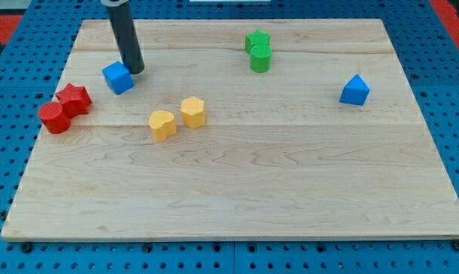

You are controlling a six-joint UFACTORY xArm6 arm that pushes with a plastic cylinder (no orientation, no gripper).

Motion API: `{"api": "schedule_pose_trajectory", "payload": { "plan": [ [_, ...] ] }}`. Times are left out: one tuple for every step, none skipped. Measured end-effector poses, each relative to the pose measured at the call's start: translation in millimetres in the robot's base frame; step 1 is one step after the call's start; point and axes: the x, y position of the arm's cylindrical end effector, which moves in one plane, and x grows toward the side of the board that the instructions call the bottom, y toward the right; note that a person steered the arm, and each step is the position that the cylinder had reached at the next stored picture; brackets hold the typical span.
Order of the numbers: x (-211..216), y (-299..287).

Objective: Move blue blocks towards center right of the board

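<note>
A blue cube point(117, 78) sits at the board's upper left. My tip point(134, 70) rests just to its upper right, touching or nearly touching it. A second blue block point(355, 90), with a peaked top, sits at the view's right, a little above the middle height of the board. The rod rises from the tip out of the view's top.
A red star block point(74, 99) and a red cylinder point(55, 117) sit at the left edge. Two yellow blocks point(162, 124) point(192, 111) lie left of centre. A green star block point(257, 40) and a green cylinder point(260, 58) sit at the top centre. The wooden board point(237, 198) lies on a blue pegboard.
</note>
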Motion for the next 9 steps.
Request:
{"api": "schedule_pose_trajectory", "payload": {
  "plan": [
    [0, -40],
    [-2, -67],
    [24, -93],
    [32, -41],
    [32, 78],
    [33, 197],
    [35, 132],
    [41, 100],
    [65, 177]
  ]
}}
